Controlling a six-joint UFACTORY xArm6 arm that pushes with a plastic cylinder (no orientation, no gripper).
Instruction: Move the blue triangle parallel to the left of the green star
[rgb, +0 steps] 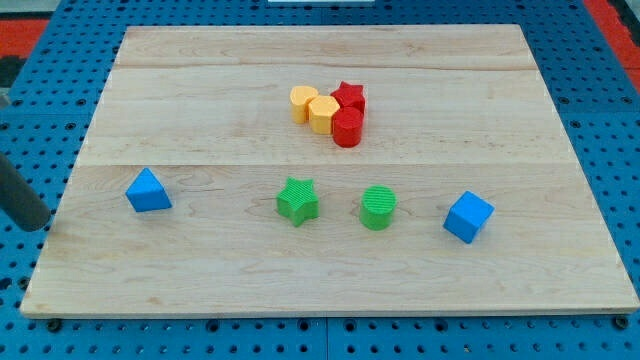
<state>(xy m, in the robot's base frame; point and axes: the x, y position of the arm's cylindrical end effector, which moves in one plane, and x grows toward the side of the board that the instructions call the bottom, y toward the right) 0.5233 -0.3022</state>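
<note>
Eight small plastic blocks sit on a pale wooden board (200, 100) made of glued planks, and the board itself rests on a blue perforated base (600, 150) dotted with holes. At the view's top right corner a strip of red shows beyond the base.

Taking the green star block (298, 200) as the landmark: the blue triangle block (148, 190) lies well apart to the star's left in the view, at nearly the same height, with bare wood between them. Just to the star's right stands the green cylinder block (378, 207), close but not touching, and farther right again is the blue cube block (468, 216), turned at an angle. Above the star and a little right, toward the view's top, four blocks huddle together: a yellow rounded block (303, 102), a yellow hexagonal block (324, 114), a red star block (349, 97) and a red cylinder block (347, 128), all touching or nearly so.

The dark rod (20, 195) slants in at the view's far left edge, beyond the board's left side and well left of the blue triangle. Its lower end, my tip (38, 224), sits off the wood over the blue base, touching no block. It is a bare rod, holding nothing.
</note>
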